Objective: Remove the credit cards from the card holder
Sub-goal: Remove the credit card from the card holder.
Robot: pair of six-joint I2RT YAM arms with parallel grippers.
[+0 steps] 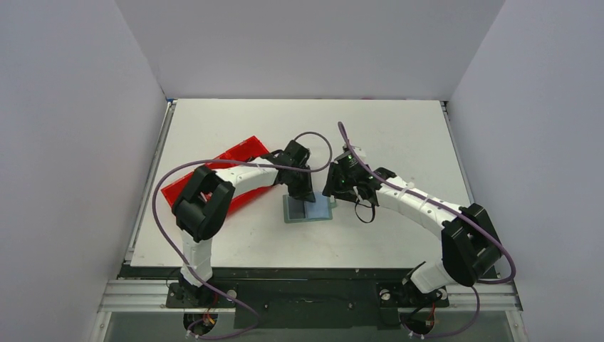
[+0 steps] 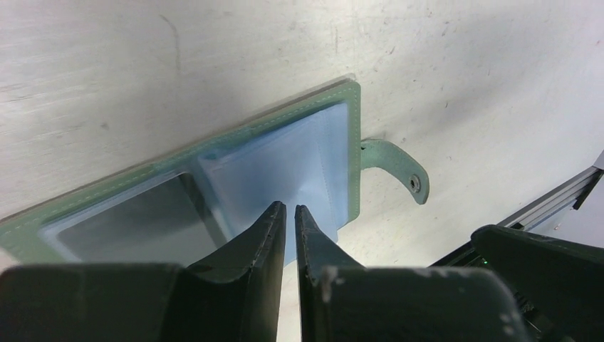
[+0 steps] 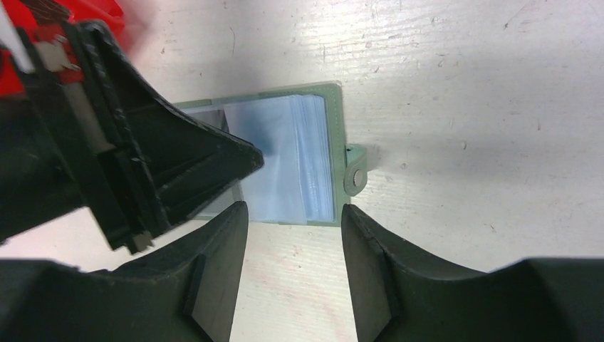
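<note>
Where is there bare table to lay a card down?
Bare table from the card holder to the back wall, and the near strip before the arm bases. Crowded: left gripper and right gripper at the holder, red tray beside.

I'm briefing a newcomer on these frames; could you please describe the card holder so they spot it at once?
Start from the white table and find the red tray on its left half. Just right of the tray, near the middle, the card holder lies flat. It is the only grey-green thing there, with clear plastic sleeves and a small snap tab on one edge.
</note>
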